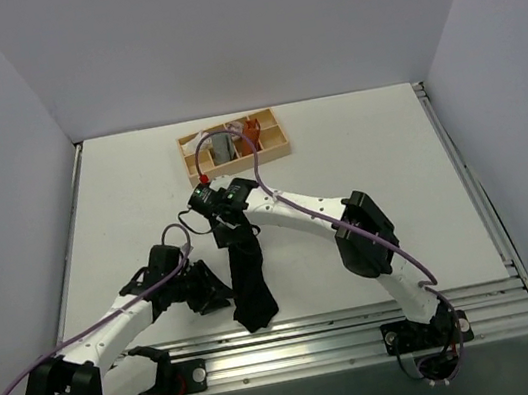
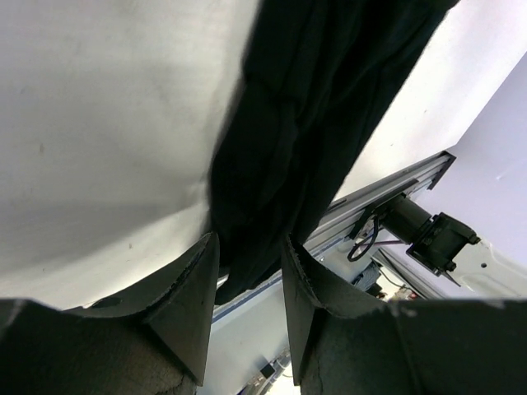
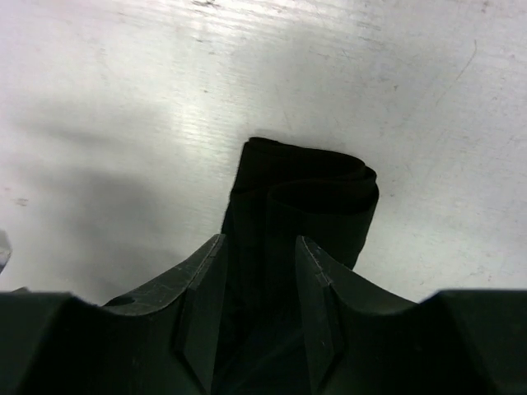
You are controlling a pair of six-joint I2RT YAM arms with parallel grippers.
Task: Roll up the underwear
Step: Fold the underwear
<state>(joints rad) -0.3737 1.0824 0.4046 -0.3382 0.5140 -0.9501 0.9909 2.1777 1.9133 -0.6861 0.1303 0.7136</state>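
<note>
The black underwear [image 1: 248, 279] lies on the white table as a long narrow strip running from the middle toward the near rail. Its far end is folded over into a short roll [image 3: 306, 191]. My right gripper [image 1: 231, 225] is over that far end, jaws apart, with the cloth between its fingers [image 3: 202, 284]. My left gripper [image 1: 215, 293] is low at the left side of the strip's near end, open, with the black cloth [image 2: 288, 140] just beyond its fingertips [image 2: 206, 263].
A small wooden tray [image 1: 276, 149] stands at the back centre, holding a grey roll [image 1: 223, 146] and an orange-brown roll [image 1: 252, 131]. The aluminium rail [image 1: 366, 322] runs along the near edge. White walls close in the table on three sides.
</note>
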